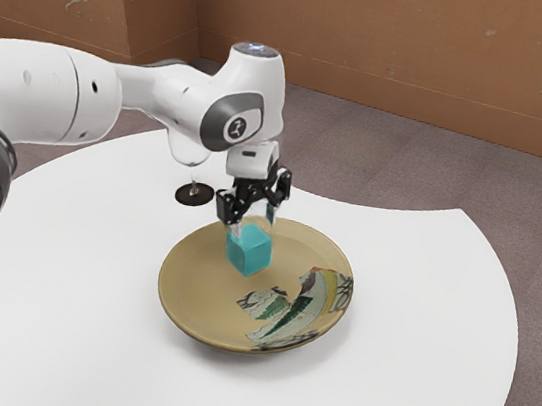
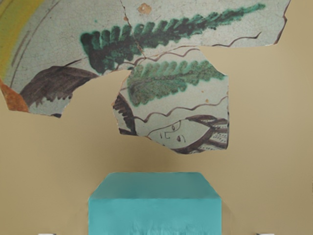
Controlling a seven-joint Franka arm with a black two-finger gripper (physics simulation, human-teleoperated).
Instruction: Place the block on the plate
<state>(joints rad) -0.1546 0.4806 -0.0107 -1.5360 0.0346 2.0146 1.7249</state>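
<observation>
From the side, we see our black two-finger tool [image 1: 254, 223] open, its fingers spread, on either side of the blue-green block [image 1: 248, 252]. The block seems to sit on the round tan plate [image 1: 199, 299] under the tool. We think it is light and stiff and won't squash. Its flat sides look smooth, so it might slip if we pinched only a top edge. The best hold would be the middle of two sides facing each other. The plate is shiny with a raised rim and may chip if bumped. The white bench [image 1: 397, 382] under it looks smooth.

From the hand, we see bare space between each fingertip and the block, so nothing is pinched. The block has straight edges and a flat top. Past it from the tool, the plate has painted bits with green leaves and a face [image 2: 173, 134]. We should lift the tool straight up, gently.
</observation>
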